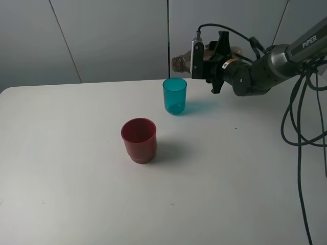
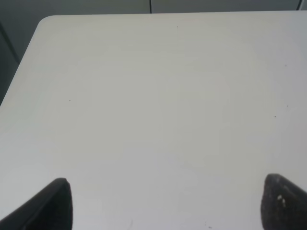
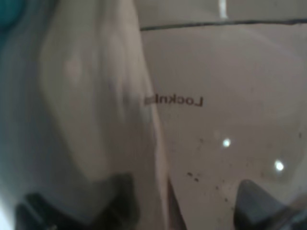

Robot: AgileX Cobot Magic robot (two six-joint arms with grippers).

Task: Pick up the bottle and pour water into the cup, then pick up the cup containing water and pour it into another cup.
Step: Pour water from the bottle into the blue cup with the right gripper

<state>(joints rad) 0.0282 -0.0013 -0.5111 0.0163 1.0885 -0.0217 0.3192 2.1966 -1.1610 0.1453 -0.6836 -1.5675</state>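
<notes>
High view overlooks table (image 1: 76, 204); left wrist shares it; right hugs bottle (image 1: 180, 63)

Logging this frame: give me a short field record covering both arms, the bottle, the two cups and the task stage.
right gripper: shut on the bottle, holding it in the air
bottle: tipped almost level, mouth seen just above the teal cup's rim
teal cup: upright on the table; no stream visible, contents cannot be told
red cup: upright, nearer the camera, apart from the teal cup
left gripper: open over bare table, holding nothing
stage: bottle in pouring pose; cup-to-cup pour not begun
</notes>
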